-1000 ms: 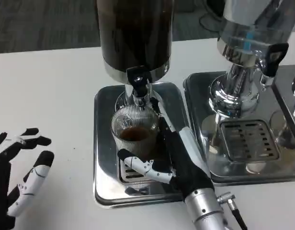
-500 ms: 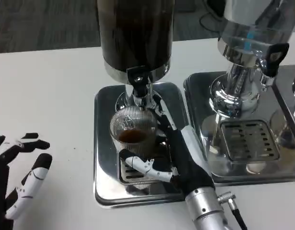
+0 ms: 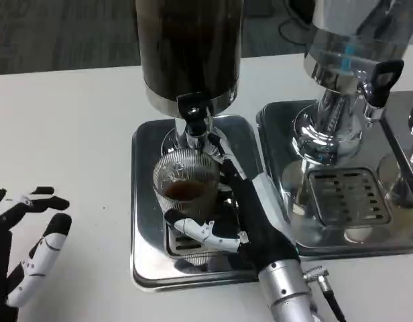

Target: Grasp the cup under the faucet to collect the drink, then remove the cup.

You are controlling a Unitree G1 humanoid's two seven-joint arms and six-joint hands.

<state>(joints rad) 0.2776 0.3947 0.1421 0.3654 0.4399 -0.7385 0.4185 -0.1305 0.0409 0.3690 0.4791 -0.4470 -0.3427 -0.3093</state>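
Observation:
A ribbed clear glass cup (image 3: 185, 186) with dark brown drink in its bottom stands on the steel drip tray (image 3: 147, 201), right under the black-handled faucet (image 3: 193, 115) of the dark drink dispenser (image 3: 190, 47). My right hand (image 3: 250, 215) is closing around the cup, thumb across its near side and fingers up its right side. At the lower left my left hand (image 3: 25, 248) hovers above the table with fingers spread, holding nothing.
A second dispenser (image 3: 347, 74) with its own steel tray and grate (image 3: 347, 198) stands just to the right, close to my right forearm. White table (image 3: 66, 134) lies to the left and behind the tray.
The cup and my right hand have shifted slightly toward the near left on the tray. My left hand has hardly moved.

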